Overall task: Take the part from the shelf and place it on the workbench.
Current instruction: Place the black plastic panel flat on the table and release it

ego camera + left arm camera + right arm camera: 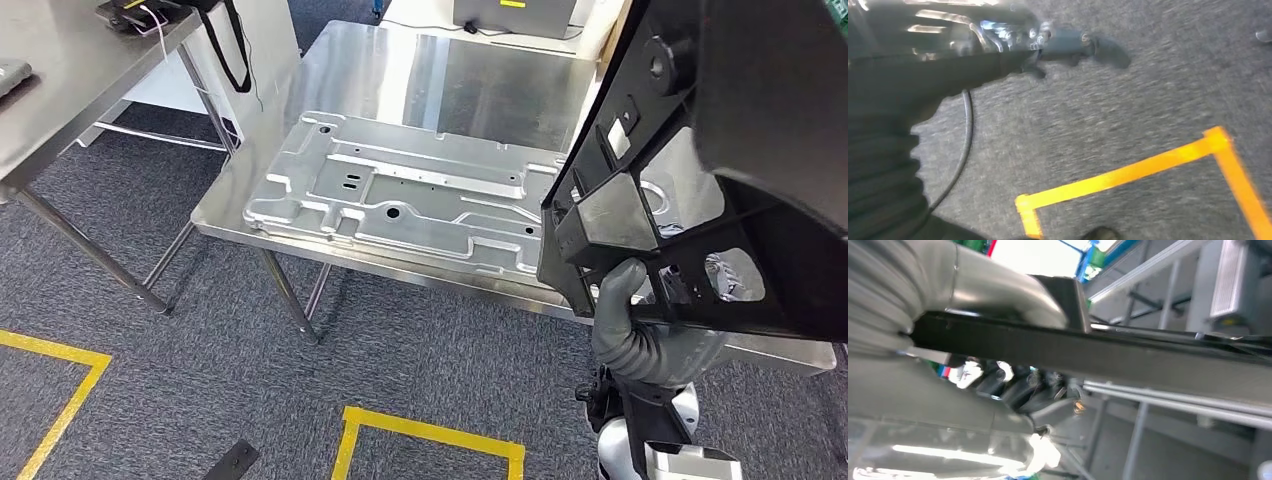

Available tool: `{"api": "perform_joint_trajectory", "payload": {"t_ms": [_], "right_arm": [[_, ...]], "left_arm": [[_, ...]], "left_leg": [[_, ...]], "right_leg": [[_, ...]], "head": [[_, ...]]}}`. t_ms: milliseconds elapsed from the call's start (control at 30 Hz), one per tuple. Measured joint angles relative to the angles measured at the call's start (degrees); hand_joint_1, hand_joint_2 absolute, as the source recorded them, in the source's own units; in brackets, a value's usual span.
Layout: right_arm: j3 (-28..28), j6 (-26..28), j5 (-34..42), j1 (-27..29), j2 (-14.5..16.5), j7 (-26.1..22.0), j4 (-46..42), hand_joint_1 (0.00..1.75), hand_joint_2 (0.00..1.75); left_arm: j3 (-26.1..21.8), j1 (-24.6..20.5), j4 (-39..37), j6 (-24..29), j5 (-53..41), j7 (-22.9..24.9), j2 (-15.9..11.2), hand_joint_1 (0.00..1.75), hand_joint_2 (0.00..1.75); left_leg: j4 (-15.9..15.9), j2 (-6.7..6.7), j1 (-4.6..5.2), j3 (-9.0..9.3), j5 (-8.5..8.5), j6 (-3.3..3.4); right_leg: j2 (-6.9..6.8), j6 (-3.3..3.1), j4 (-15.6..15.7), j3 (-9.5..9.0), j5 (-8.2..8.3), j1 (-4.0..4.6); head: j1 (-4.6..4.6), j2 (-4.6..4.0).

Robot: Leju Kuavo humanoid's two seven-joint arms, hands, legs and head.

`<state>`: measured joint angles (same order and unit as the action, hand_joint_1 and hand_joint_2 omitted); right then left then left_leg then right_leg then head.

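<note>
Right hand (622, 300) gripping black plastic part (700, 150) by its lower edge, thumb wrapped over the rim; part held tilted above the right end of the steel workbench (400, 70), not touching it. Stamped metal panel (400, 190) lying flat on the bench, left of the part. Left hand (1068, 42) blurred above grey carpet near yellow floor tape (1148, 167); can't tell its state.

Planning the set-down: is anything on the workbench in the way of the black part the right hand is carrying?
Yes. A large stamped metal panel lies flat across the workbench, covering most of its near half. The right hand holds the black part above the bench's right end. The bench's far half looks bare.
</note>
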<state>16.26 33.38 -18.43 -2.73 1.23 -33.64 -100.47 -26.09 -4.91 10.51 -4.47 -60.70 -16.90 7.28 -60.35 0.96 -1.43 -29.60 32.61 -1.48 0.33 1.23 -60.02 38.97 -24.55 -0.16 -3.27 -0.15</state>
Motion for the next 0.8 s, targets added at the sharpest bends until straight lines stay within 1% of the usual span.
{"api": "perform_joint_trajectory", "payload": {"t_ms": [33, 67, 100, 133, 167, 200, 233, 267, 300, 333, 367, 400, 433, 467, 500, 533, 567, 600, 633, 667, 700, 733, 767, 800], "right_arm": [[0.0, 0.0, 0.0, 0.1, 0.0, 0.0, 0.0, 1.62, 1.75], [0.0, 0.0, 0.0, 0.1, 0.0, 0.0, 0.0, 1.62, 1.75], [0.0, 0.0, 0.0, 0.1, 0.0, 0.0, -0.1, 1.62, 1.75], [0.0, 0.0, 0.0, 0.1, 0.0, 0.0, -0.1, 1.62, 1.75], [0.0, 0.0, 0.0, 0.2, 0.1, 0.0, -0.1, 1.62, 1.75], [0.0, 0.0, 0.0, 0.2, 0.1, 0.0, -0.1, 1.62, 1.75], [0.0, 0.0, 0.0, 0.3, 0.1, 0.0, -0.1, 1.62, 1.75], [0.0, 0.0, 0.0, 0.4, 0.1, 0.0, -0.1, 1.62, 1.75], [0.0, 0.0, 0.0, 0.4, 0.1, 0.0, -0.1, 1.62, 1.75], [0.0, 0.0, 0.0, 0.4, 0.1, 0.0, -0.1, 1.62, 1.75], [0.0, 0.0, 0.0, 0.4, 0.1, 0.0, -0.1, 1.62, 1.75], [0.0, 0.0, 0.0, 0.5, 0.1, 0.0, -0.1, 1.62, 1.75], [0.0, 0.0, 0.0, 0.4, 0.1, 0.0, -0.1, 1.62, 1.75], [0.0, 0.0, 0.0, 0.5, 0.1, 0.0, 0.0, 1.62, 1.75], [0.0, 0.0, 0.0, 0.5, 0.1, 0.0, 0.0, 1.62, 1.75], [0.0, 0.0, -0.1, 0.5, 0.1, 0.0, -0.1, 1.62, 1.75], [0.0, 0.1, -0.1, 0.5, 0.1, 0.0, -0.1, 1.62, 1.75], [0.1, 0.1, -0.3, 0.4, 0.1, 0.0, -0.1, 1.62, 1.75], [0.1, 0.1, -0.5, 0.4, 0.1, 0.0, -0.1, 1.62, 1.75], [0.1, 0.1, -0.7, 0.4, 0.1, 0.1, -0.1, 1.62, 1.75], [0.1, 0.1, -1.0, 0.4, 0.1, 0.2, -0.1, 1.62, 1.75], [0.1, 0.1, -1.3, 0.4, 0.0, 0.4, -0.1, 1.62, 1.75], [0.1, 0.1, -1.7, 0.4, 0.0, 0.6, -0.1, 1.62, 1.75], [0.1, 0.1, -2.1, 0.4, -0.1, 0.8, -0.1, 1.62, 1.75]], "left_arm": [[0.0, 0.0, 0.0, 0.0, 0.0, 0.0, 0.0, 0.00, 1.75], [0.0, -0.1, 0.0, 0.0, 0.0, 0.0, 0.0, 0.00, 1.75], [0.1, -0.1, 0.0, 0.0, 0.0, 0.0, 0.0, 0.00, 1.75], [0.1, -0.1, 0.0, 0.0, 0.0, 0.0, 0.1, 0.00, 1.75], [0.1, -0.1, 0.0, 0.0, 0.0, -0.1, 0.1, 0.00, 1.75], [0.2, 0.0, 0.0, 0.0, 0.0, 0.0, 0.0, 0.00, 1.75], [0.1, 0.1, 0.0, 0.0, 0.0, 0.0, 0.0, 0.00, 1.75], [0.1, 0.2, 0.0, 0.0, 0.0, 0.0, 0.0, 0.00, 1.75], [0.2, 0.2, 0.0, 0.0, 0.0, 0.0, 0.0, 0.00, 1.75], [0.2, 0.2, 0.0, 0.0, 0.0, 0.0, 0.0, 0.00, 1.75], [0.2, 0.2, 0.0, 0.0, 0.0, 0.0, 0.0, 0.00, 1.75], [0.2, 0.3, 0.0, 0.0, 0.0, 0.0, 0.0, 0.00, 1.75], [0.2, 0.4, -0.1, 0.0, 0.0, 0.0, 0.0, 0.00, 1.75], [0.2, 0.5, -0.1, 0.0, 0.0, 0.0, 0.0, 0.00, 1.75], [0.2, 0.5, -0.2, -0.1, 0.0, -0.1, 0.0, 0.00, 1.75], [0.1, 0.6, -0.2, -0.1, 0.1, -0.3, 0.0, 0.00, 1.75], [0.1, 0.5, -0.2, -0.2, 0.2, -0.5, 0.0, 0.00, 1.75], [0.1, 0.5, -0.2, -0.2, 0.3, -0.6, 0.0, 0.00, 1.75], [0.1, 0.5, -0.1, -0.2, 0.3, -0.8, 0.0, 0.00, 1.75], [0.1, 0.5, -0.2, -0.2, 0.4, -1.0, 0.0, 0.00, 1.75], [0.1, 0.5, -0.2, -0.2, 0.4, -1.1, 0.0, 0.00, 1.75], [0.1, 0.5, -0.2, -0.2, 0.5, -1.3, 0.0, 0.00, 1.75], [0.1, 0.6, -0.2, -0.2, 0.5, -1.5, 0.0, 0.00, 1.75], [0.1, 0.7, -0.2, -0.2, 0.5, -1.6, 0.0, 0.00, 1.75]], "left_leg": [[-0.2, -0.10, -0.01, 0.19, -0.04, -0.26], [-1.4, -0.22, 0.01, -0.02, -0.24, -0.44], [-3.5, -0.31, 0.01, -1.00, -0.23, -0.54], [-6.7, -0.40, 0.00, -2.76, 0.19, -0.61], [-10.3, -0.43, 0.07, -5.07, 1.24, -0.66], [-13.4, -0.43, 0.11, -7.39, 2.79, -0.73], [-15.2, -0.43, 0.15, -9.25, 4.20, -0.78], [-15.5, -0.44, 0.15, -10.38, 4.84, -0.80], [-13.8, -0.46, 0.10, -10.61, 4.06, -0.82], [-10.8, -0.49, 0.01, -10.20, 1.92, -0.83], [-7.3, -0.59, -0.11, -9.58, -1.37, -0.83], [-4.5, -0.72, -0.15, -9.09, -3.78, -0.69], [-2.8, -0.80, -0.15, -8.83, -5.63, -0.42], [-2.3, -0.87, -0.07, -8.82, -6.46, -0.07], [-2.3, -0.86, 0.07, -8.89, -6.12, 0.31], [-2.4, -0.81, 0.05, -8.84, -6.24, 0.61], [-2.3, -0.78, -0.01, -8.72, -6.05, 0.87], [-2.2, -0.76, -0.13, -8.53, -5.87, 1.12], [-2.1, -0.75, -0.25, -8.29, -5.66, 1.37], [-2.0, -0.74, -0.29, -8.11, -5.43, 1.57], [-2.0, -0.74, -0.28, -7.97, -5.20, 1.69], [-2.0, -0.71, -0.26, -7.81, -4.94, 1.76], [-2.0, -0.64, -0.24, -7.57, -4.66, 1.79], [-2.0, -0.55, -0.21, -7.21, -4.37, 1.79]], "right_leg": [[0.05, -0.26, 0.2, -0.67, -0.07, -0.17], [0.08, -0.65, 0.5, -1.29, -0.36, -0.35], [0.09, -1.07, 0.7, -2.04, -0.70, -0.51], [0.09, -1.41, 0.9, -2.73, -1.12, -0.60], [0.08, -1.72, 0.9, -3.34, -1.64, -0.56], [0.10, -1.85, 0.9, -3.94, -2.18, -0.55], [0.15, -1.85, 0.9, -4.66, -2.79, -0.55], [0.20, -1.76, 0.9, -5.51, -3.46, -0.59], [0.24, -1.57, 0.9, -6.49, -4.19, -0.64], [0.27, -1.34, 0.8, -7.54, -4.96, -0.73], [0.29, -1.04, 0.8, -8.32, -5.72, -0.79], [0.33, -0.75, 0.7, -9.00, -6.41, -0.76], [0.36, -0.49, 0.5, -9.35, -6.97, -0.67], [0.39, -0.28, 0.5, -9.46, -7.33, -0.57], [0.39, -0.16, 0.4, -9.62, -7.53, -0.52], [0.35, -0.06, 0.5, -9.63, -7.69, -0.54], [0.30, 0.06, 0.2, -9.56, -7.93, -0.61], [0.25, 0.20, -0.8, -9.08, -8.46, -0.64], [0.21, 0.35, -2.9, -7.88, -9.44, -0.66], [0.18, 0.44, -6.1, -5.95, -10.64, -0.68], [0.18, 0.49, -9.8, -3.48, -11.81, -0.69], [0.18, 0.49, -13.1, -1.03, -12.41, -0.70], [0.18, 0.48, -14.9, 0.72, -12.04, -0.69], [0.18, 0.43, -14.6, 1.50, -10.52, -0.68]], "head": [[0.11, 0.00], [0.30, 0.00], [0.54, 0.00], [0.83, 0.00], [1.16, 0.00], [1.41, 0.00], [1.63, 0.00], [1.79, 0.00], [1.91, 0.00], [2.02, 0.00], [2.20, 0.00], [2.38, 0.00], [2.50, 0.00], [2.53, 0.00], [2.47, 0.00], [2.38, 0.00], [2.25, 0.00], [2.06, 0.00], [1.80, 0.00], [1.51, 0.00], [1.23, 0.00], [1.01, 0.00], [0.84, 0.00], [0.66, 0.00]]}}
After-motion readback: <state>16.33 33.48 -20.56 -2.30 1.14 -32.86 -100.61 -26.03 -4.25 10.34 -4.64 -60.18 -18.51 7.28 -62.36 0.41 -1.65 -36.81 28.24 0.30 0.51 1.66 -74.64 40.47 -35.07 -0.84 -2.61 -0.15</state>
